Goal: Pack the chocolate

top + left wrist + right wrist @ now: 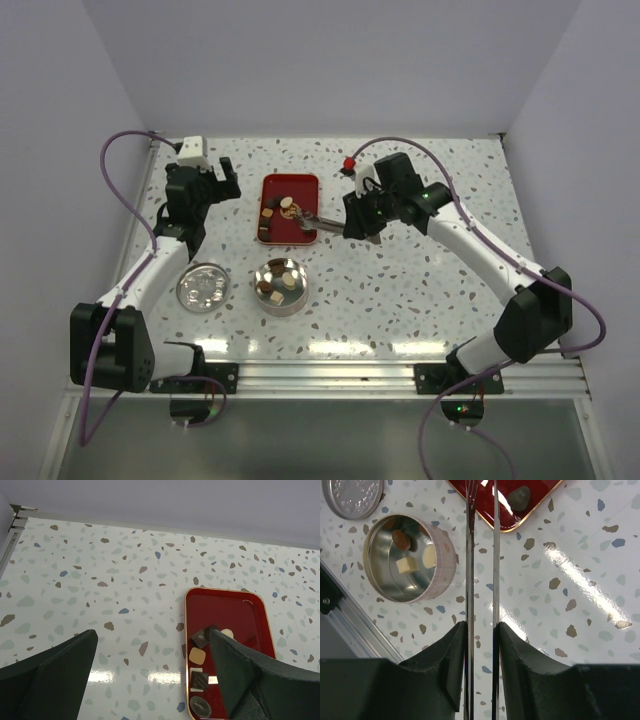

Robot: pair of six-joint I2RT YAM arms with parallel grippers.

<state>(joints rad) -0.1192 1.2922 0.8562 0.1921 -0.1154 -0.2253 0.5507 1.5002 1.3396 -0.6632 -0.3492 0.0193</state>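
The chocolate (198, 655) looks light, small and easily marred, so it is best pinched gently across its sides; several pieces lie on the red tray (235, 605), and a few in the tin (445, 565) just in front of the tray. The right claw (481, 630) clamps tweezers (496, 555) (tips over the tray), and the left claw (152, 637) gapes wide beside the tray. The speckled worktop (400, 290) is glossy, with pale walls close beyond the tray

- Here we are in a robot lab test booth: plain pale walls (300, 60) box in the back and both sides.
- Speckled, glossy worktop (400, 300), overhead lights glaring off it.
- Two white-and-black robot arms, left (150, 270) and right (480, 250), are mounted at a metal rail (330, 375) along the near edge.
- Purple cables (104, 170) loop about in the open.
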